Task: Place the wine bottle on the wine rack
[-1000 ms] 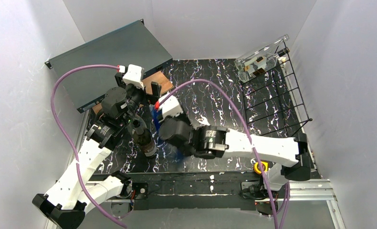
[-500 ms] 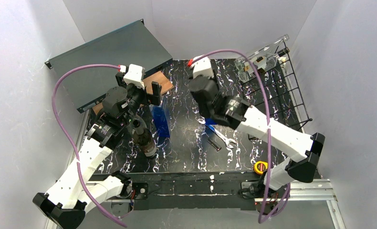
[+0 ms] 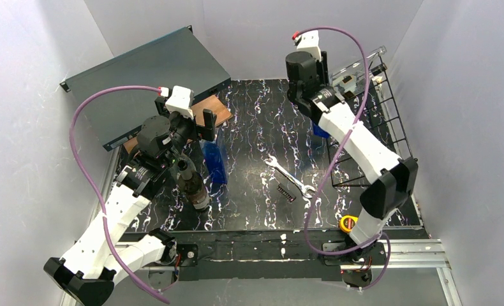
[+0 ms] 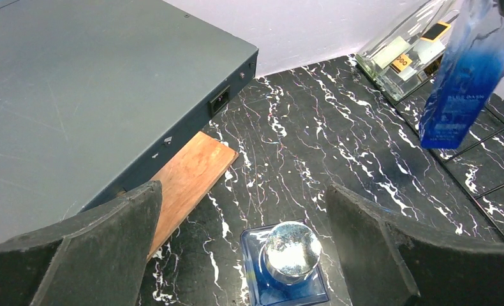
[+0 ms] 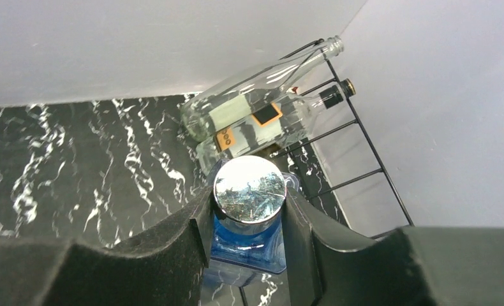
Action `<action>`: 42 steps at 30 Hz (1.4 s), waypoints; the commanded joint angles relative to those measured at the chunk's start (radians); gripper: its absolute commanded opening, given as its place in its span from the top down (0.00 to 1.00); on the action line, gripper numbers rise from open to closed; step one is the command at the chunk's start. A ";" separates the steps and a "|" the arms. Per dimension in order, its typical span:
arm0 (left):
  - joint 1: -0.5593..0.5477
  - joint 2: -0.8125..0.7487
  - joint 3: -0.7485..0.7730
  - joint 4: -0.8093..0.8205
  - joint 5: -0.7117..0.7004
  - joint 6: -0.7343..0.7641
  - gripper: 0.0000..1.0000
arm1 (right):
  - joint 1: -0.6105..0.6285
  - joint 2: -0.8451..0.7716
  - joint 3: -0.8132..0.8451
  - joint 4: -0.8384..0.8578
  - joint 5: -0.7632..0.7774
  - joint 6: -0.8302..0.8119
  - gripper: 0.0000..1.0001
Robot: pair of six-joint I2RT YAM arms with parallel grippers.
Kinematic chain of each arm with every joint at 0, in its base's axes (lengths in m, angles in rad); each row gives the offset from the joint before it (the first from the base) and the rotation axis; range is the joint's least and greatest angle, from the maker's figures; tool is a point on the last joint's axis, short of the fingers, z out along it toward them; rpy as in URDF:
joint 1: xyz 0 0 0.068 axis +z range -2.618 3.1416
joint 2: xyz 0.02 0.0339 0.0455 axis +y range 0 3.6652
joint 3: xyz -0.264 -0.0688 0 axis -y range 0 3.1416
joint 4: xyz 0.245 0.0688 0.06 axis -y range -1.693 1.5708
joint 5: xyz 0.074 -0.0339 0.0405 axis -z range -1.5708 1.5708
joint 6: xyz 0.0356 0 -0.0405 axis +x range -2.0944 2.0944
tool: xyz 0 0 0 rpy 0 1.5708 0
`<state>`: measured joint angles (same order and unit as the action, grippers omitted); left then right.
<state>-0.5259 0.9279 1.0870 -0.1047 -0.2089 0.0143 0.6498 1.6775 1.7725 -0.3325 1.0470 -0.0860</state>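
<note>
My right gripper [image 5: 248, 213] is shut on the silver cap of a blue square bottle [image 5: 249, 188] and holds it upright, off the table, at the near-left edge of the black wire wine rack [image 3: 370, 127]. From above, the blue bottle [image 3: 319, 131] hangs below the right gripper [image 3: 312, 105]. It also shows in the left wrist view [image 4: 463, 83]. Two clear bottles [image 5: 256, 111] lie on the rack's far end. My left gripper [image 4: 243, 191] is open and empty above a second blue bottle [image 4: 292, 250], which stands on the table.
A dark bottle [image 3: 192, 185] stands beside the left arm. A dark grey flat case [image 3: 147, 76] rests on a wooden board [image 3: 216, 111] at the back left. A wrench [image 3: 288, 175], a comb [image 3: 288, 192] and a yellow tape measure [image 3: 347, 223] lie front centre-right.
My right arm has swung from the table's centre left to the far right, carrying the blue bottle up to the rack. The left arm has not moved.
</note>
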 commanded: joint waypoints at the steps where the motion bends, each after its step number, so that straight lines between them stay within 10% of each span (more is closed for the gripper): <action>1: -0.003 -0.003 0.003 0.026 0.011 -0.007 0.01 | -0.065 0.045 0.166 0.157 0.040 -0.064 0.99; 25: -0.014 0.015 0.008 0.020 0.018 -0.036 0.01 | -0.317 0.336 0.413 0.000 -0.001 0.224 0.99; 42: -0.016 0.017 0.010 0.020 0.043 -0.057 0.01 | -0.334 0.048 -0.162 0.017 -0.064 0.536 0.99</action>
<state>-0.5343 0.9596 1.0870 -0.1047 -0.1753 -0.0307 0.3161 1.7947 1.7550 -0.3096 1.0538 0.3729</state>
